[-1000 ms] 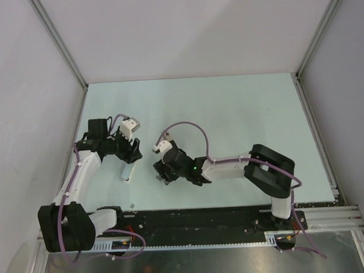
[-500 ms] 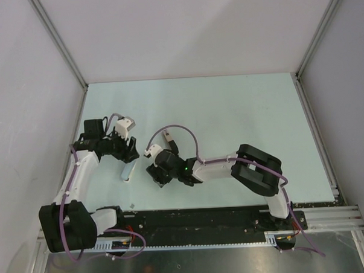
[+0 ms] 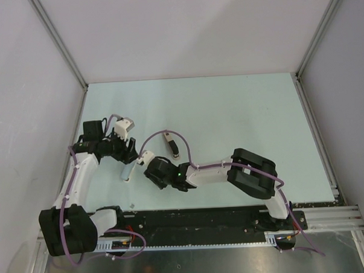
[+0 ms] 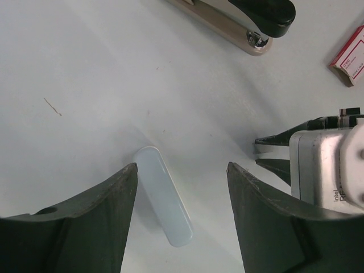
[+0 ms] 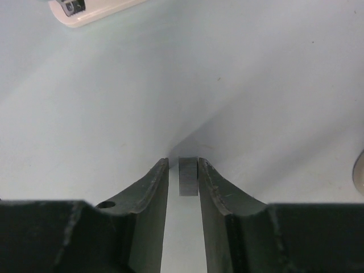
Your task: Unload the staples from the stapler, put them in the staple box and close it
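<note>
Right fingers (image 5: 149, 206) flanking staples (image 5: 188, 177), left fingers (image 4: 94, 219) spread

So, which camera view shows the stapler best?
Left wrist: the stapler shows its beige body and black top, though cropped. Right wrist catches only one end in a corner; top external shows a tiny dark sliver.

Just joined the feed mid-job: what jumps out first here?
The right gripper has its fingers almost closed around a small grey strip of staples on the table, front left of centre. Beside it, the left gripper hangs open over a small white stick. The stapler lies just beyond both, a pink box near it.
</note>
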